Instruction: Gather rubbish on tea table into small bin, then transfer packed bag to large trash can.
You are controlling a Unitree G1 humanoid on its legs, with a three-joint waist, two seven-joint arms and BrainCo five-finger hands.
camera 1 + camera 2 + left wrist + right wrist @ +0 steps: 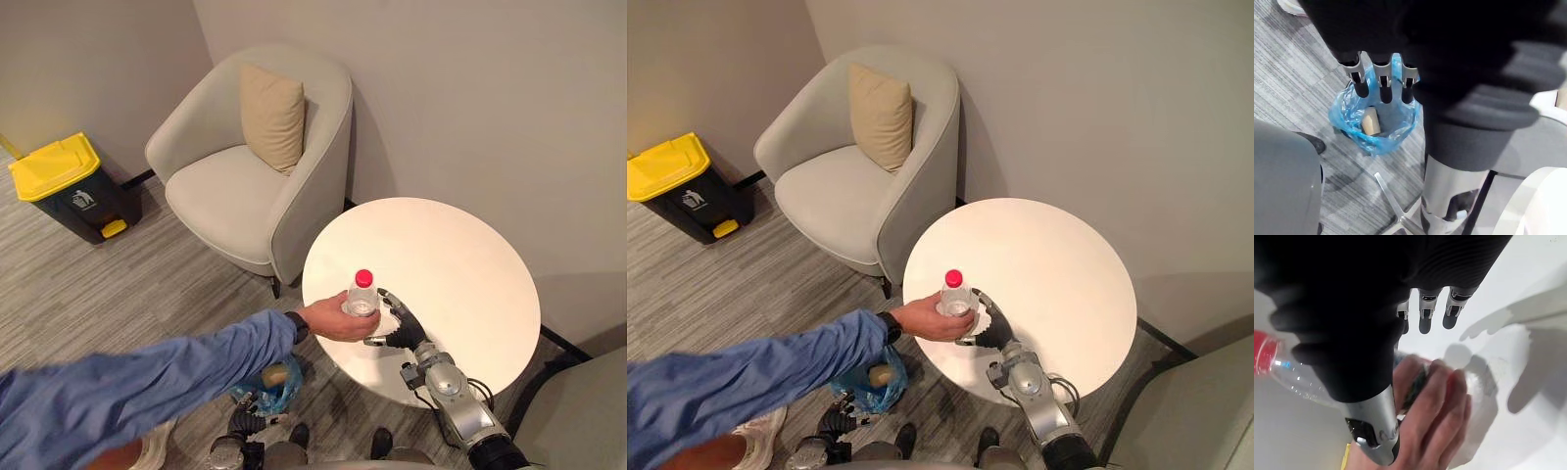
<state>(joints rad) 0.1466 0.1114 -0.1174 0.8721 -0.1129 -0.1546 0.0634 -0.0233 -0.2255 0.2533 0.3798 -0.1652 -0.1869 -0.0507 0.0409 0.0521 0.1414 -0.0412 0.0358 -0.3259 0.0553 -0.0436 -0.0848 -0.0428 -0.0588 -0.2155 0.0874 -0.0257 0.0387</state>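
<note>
We see the clear, red-capped plastic bottle (362, 297) upright in a person's hand (328, 318), frame centre; our right hand (402, 331), fingers wide, is just right of it.

Lounge or waiting corner, office-type premises. Evidence: pale upholstered armchair (250, 166) with beige cushion (272, 116), set into a corner of plain painted walls (470, 98); round white tabletop (460, 264) just beside it; grey striped carpet (118, 284) underfoot; dark pedal bin (64, 181) with yellow lid by the wall.
</note>
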